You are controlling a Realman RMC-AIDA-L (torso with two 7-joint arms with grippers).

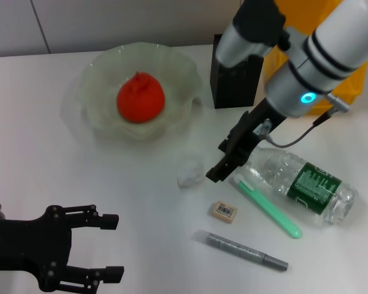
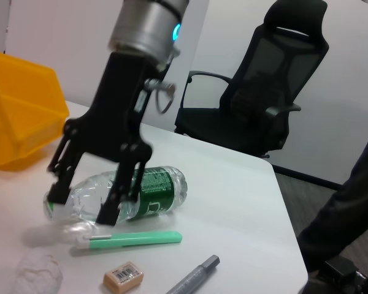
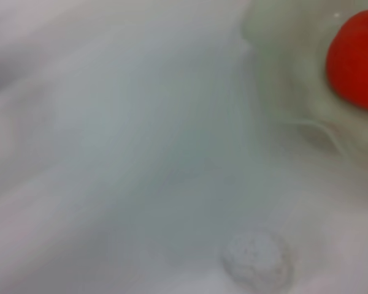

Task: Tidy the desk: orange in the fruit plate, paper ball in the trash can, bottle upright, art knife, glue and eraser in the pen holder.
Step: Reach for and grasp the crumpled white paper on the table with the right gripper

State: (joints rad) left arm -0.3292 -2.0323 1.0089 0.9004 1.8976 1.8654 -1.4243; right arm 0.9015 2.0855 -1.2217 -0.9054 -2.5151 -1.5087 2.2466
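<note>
My right gripper (image 1: 228, 160) hangs w/ fingers apart, holding nothing, at the cap end of the bottle (image 1: 306, 184): clear plastic, green label, lying on its side on the table (image 1: 37, 135) beside the green art knife (image 1: 267, 207). My left gripper (image 1: 110, 248) is open too, parked near the table's front edge.

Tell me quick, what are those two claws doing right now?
Left gripper: open, empty, hovering over the white table.
Right gripper: open, empty, beside the lying clear plastic bottle.
</note>
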